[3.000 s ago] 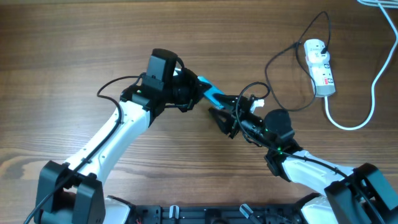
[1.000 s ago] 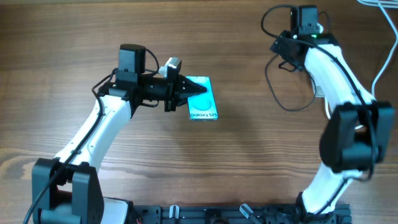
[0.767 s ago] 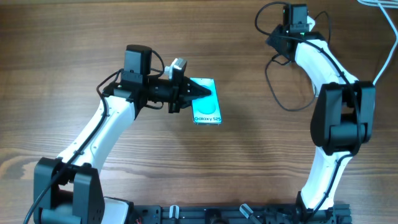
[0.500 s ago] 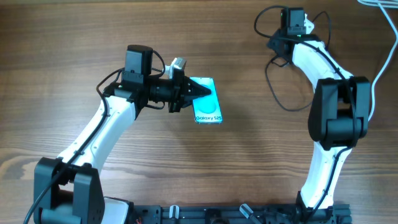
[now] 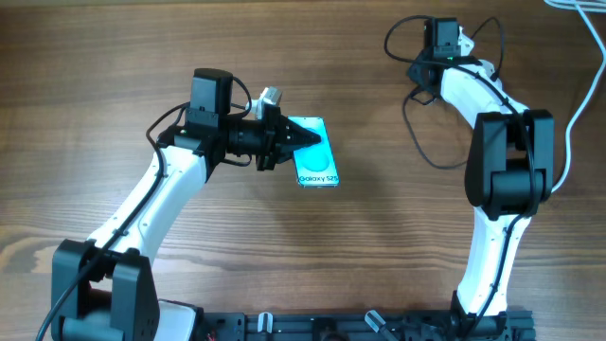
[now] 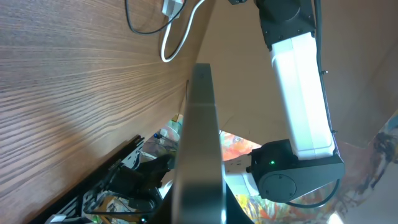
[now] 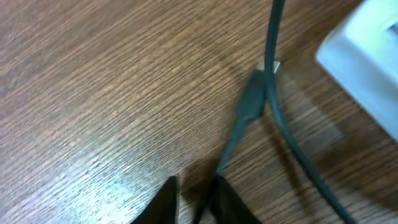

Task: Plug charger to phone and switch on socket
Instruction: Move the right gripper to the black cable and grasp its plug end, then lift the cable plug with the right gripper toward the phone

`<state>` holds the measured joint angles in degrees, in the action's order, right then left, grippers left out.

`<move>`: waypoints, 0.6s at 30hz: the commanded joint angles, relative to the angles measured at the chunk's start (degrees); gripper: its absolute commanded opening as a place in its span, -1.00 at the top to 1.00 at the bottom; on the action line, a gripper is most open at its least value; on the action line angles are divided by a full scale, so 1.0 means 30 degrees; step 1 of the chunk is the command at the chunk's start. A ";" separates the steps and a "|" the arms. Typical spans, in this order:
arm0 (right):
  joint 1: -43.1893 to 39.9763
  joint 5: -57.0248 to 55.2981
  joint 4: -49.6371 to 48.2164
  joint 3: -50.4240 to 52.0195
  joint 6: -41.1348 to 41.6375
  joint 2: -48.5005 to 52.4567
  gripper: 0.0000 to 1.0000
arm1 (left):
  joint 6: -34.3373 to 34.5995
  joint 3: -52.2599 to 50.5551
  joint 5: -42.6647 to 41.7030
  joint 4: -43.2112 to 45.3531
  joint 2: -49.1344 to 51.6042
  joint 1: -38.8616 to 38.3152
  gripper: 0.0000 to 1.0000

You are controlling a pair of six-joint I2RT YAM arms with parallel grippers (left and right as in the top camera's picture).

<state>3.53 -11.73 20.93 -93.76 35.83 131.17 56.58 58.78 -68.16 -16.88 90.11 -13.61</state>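
The left hand (image 5: 298, 140) is closed on the small flat smartphone with a teal-green screen and a white "Galaxy S25" strip (image 5: 320, 163). Its dark fingers clamp the phone's left edge. The phone is held screen-up in the air, well above the middle of the brown wood-grain surface (image 5: 114, 76), with the white strip at its near end. In the left wrist view the same phone shows edge-on as a thin dark slab running away from the camera.

The right hand (image 7: 196, 199) is at the far right of the surface, at the end of an arm stretched well away from its base. Its two black fingers (image 7: 227, 196) stand close together with a narrow gap. The thin black charger cable (image 7: 252, 106) runs from its small connector tip straight down to them. The cable meets the tip of one finger, but I cannot tell whether the hand is pinching it or only touching it. The connector lies flat on the wood, and a second stretch of the same cable crosses right beside it. Just past it, a blurred white block (image 7: 367, 50) sits on the surface; whether this is the power strip or the plug adapter is unclear. From overhead, the cable loops loosely on the wood to the left of the right arm. A thick white cord (image 5: 581, 95) shows at the right edge. The phone and the connector are well apart.
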 commanded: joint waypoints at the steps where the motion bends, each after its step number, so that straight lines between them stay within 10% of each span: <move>1: 0.0080 0.1479 0.0423 -0.0226 -0.1792 0.0845 0.77 | -0.0364 0.0313 -0.0299 0.0066 -0.0386 -0.0051 0.91; 18: 0.4444 0.4677 1.1373 -0.0211 -0.5544 0.0845 0.90 | -0.0364 0.0313 -0.0321 0.0058 -0.0386 -0.0051 0.92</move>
<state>13.39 -4.16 46.89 -97.65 19.16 129.82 56.58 58.78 -68.16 -16.88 90.11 -13.61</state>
